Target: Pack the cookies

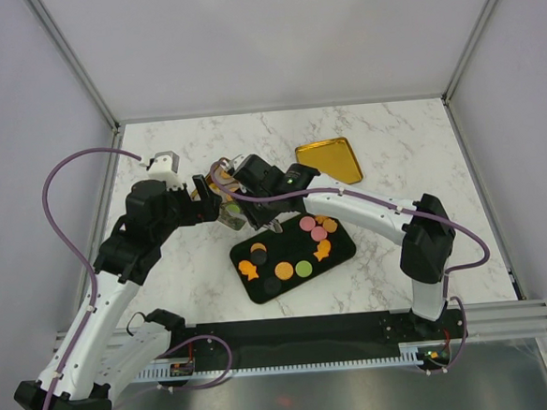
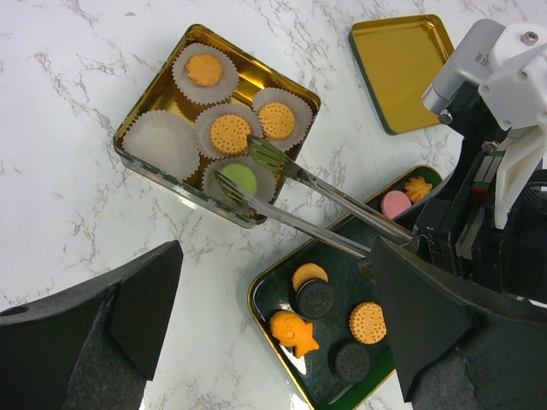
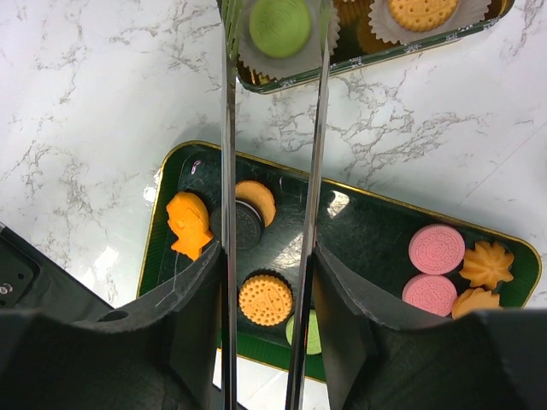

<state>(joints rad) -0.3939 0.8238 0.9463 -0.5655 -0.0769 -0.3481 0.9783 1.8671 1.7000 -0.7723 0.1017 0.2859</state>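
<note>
My right gripper [image 3: 269, 252] is pressed onto a pair of metal tongs [image 3: 229, 128], one finger on the outside of each arm. The tongs are only partly squeezed. Their two tips stand apart on either side of the green cookie [image 3: 280, 26], and the right wrist view shows a sliver of paper between each tip and the cookie. I cannot tell whether the tips touch the paper. My left gripper [image 2: 275, 256] hangs spread wide over the marble table [image 2: 68, 213], to the left of the tin, with nothing between its fingers.

The green cookie lies in a white paper cup in the gold tin [image 2: 261, 67], at the tin's near edge. I count five paper cups [image 2: 162, 141] in the tin. One is bare, one holds the green cookie, and three hold an orange cookie each.

The rest of the cookies [image 3: 265, 299] lie on the black tray [image 3: 376, 226], just near and right of the tin. There I count two pink ones at the right end with three shaped orange ones beside them. The left end has one shaped orange, two round orange and two dark cookies. One green is half hidden under my right finger.

One gold lid [image 2: 402, 68] lies open side up, farther off and to the right, well apart from the tin
</note>
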